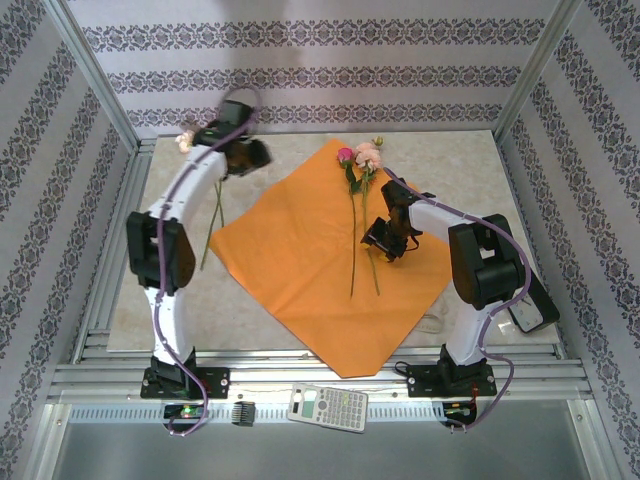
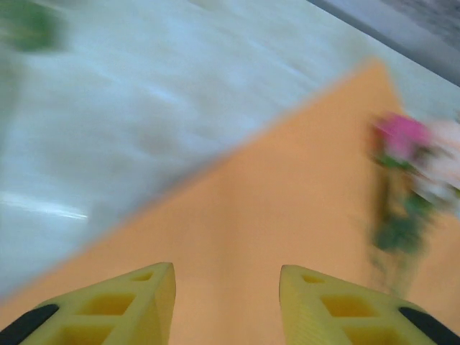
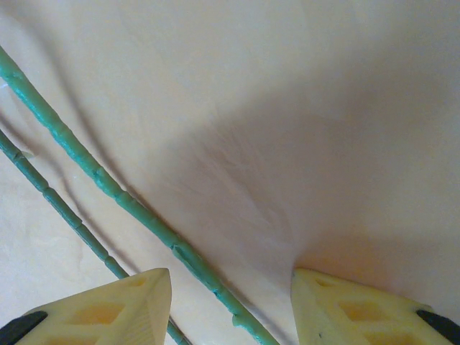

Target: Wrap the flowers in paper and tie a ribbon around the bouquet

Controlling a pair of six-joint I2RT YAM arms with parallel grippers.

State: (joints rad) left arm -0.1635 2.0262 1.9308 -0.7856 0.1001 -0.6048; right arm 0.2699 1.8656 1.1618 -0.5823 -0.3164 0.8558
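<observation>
A calculator (image 1: 328, 408) lies well behind both claws, by the arm bases. The left claw (image 2: 226, 274) hangs by the edge of the flat orange paper (image 1: 290, 250). Its fingers (image 2: 136, 305) are apart and hold nothing. The right claw (image 3: 231, 277) sits low over the paper, also spread. One thin green stem (image 3: 108, 185) lies loose between its sides. The pink and cream heads of the flowers (image 1: 368, 155) lie ahead of it.

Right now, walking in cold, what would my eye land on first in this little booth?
The bright orange paper, spread like a diamond across the middle of the table, grabs you first. Two roses lie on it, pink heads at its far corner, long green stems running toward you. The left arm and right arm flank it, the right one's yellow fingers open just above the stems.
</observation>
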